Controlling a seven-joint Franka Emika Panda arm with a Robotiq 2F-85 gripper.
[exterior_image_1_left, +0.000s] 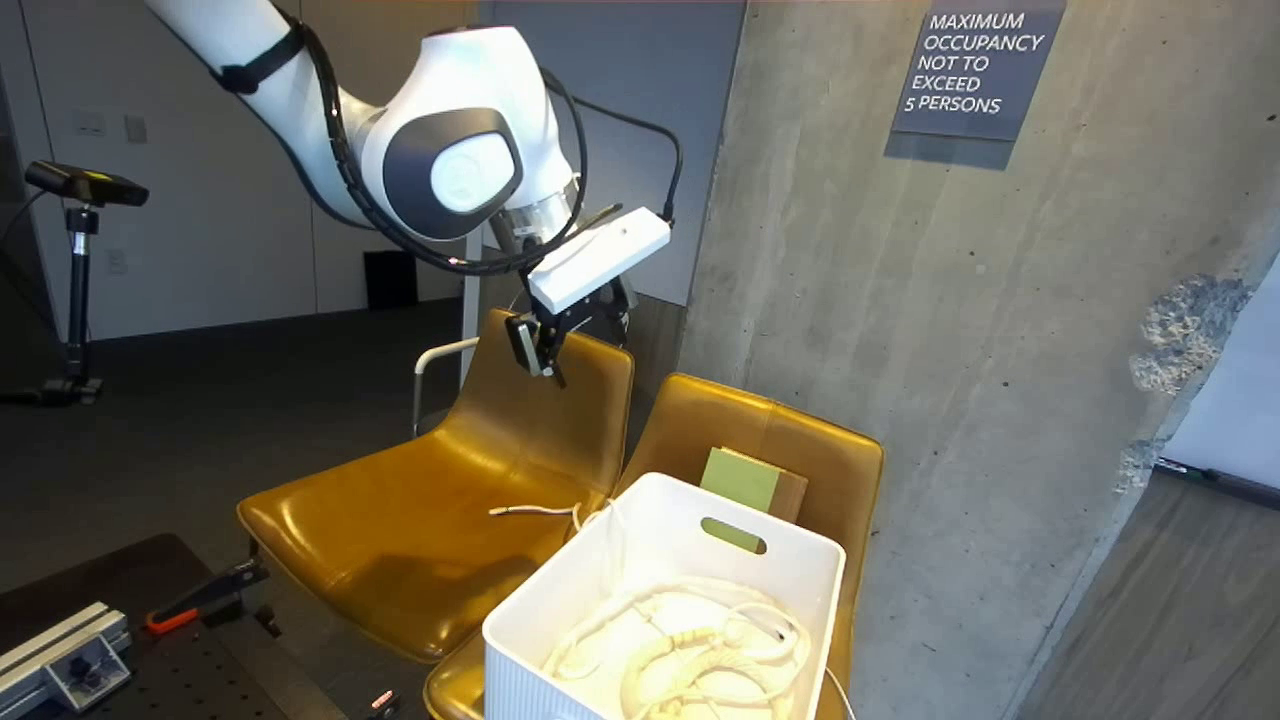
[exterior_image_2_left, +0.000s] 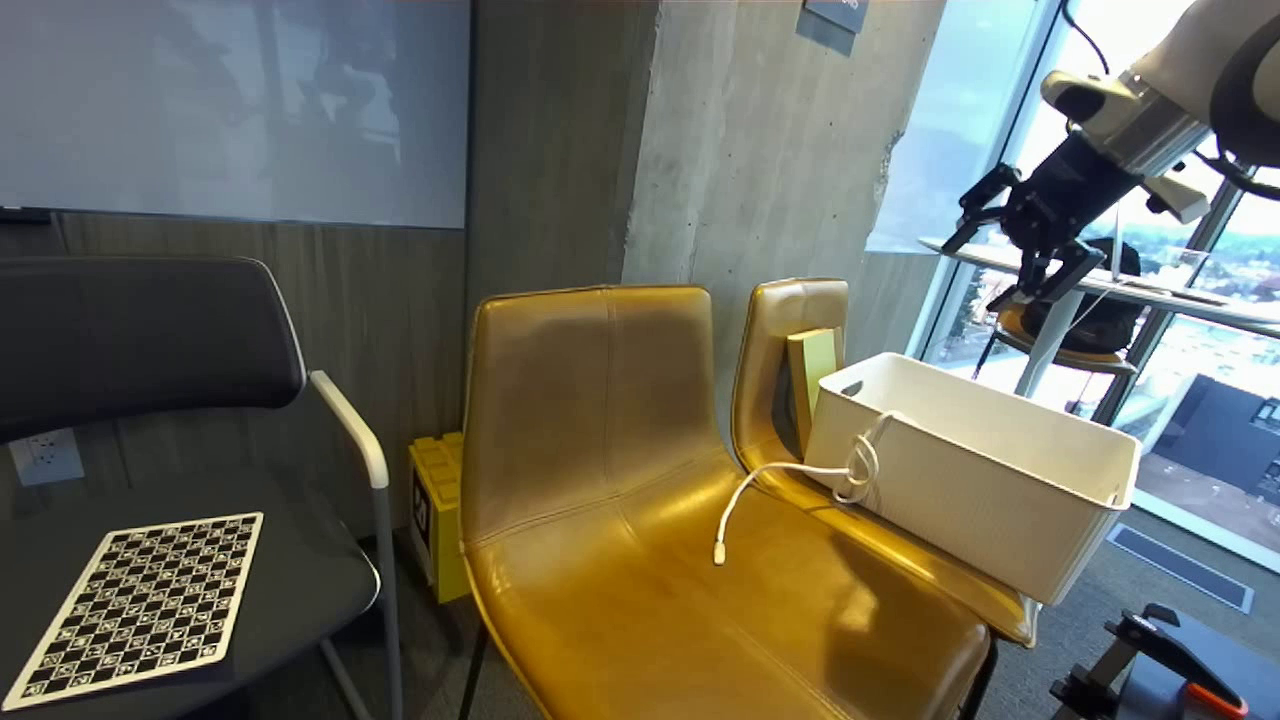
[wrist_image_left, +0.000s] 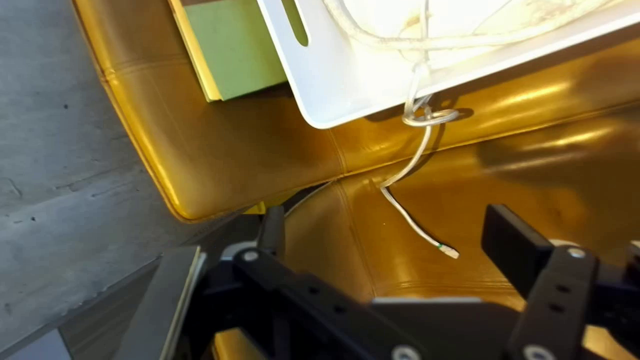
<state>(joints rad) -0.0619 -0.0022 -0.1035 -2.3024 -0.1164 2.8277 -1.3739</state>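
Concrete wall (exterior_image_1_left: 830, 280) fills most of the right half of the frame in an exterior view, surface chipped near the right edge; dark floor (exterior_image_1_left: 330, 400) at centre left; in an exterior view, whiteboard (exterior_image_2_left: 230, 110) upper left, black chair (exterior_image_2_left: 140, 340) below it, two tan chairs (exterior_image_2_left: 590, 420) about the centre; window (exterior_image_2_left: 1190, 360) at right, bright with daylight.

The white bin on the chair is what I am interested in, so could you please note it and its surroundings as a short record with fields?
container: white bin, on a tan chair
inside: pale cords or cables, coiled
draped: white cable over the bin's wall, looped outside, its end on the neighbouring chair
beside bin: green-covered block, on the same chair
robot: end effector open, holding nothing, apart from bin and cable
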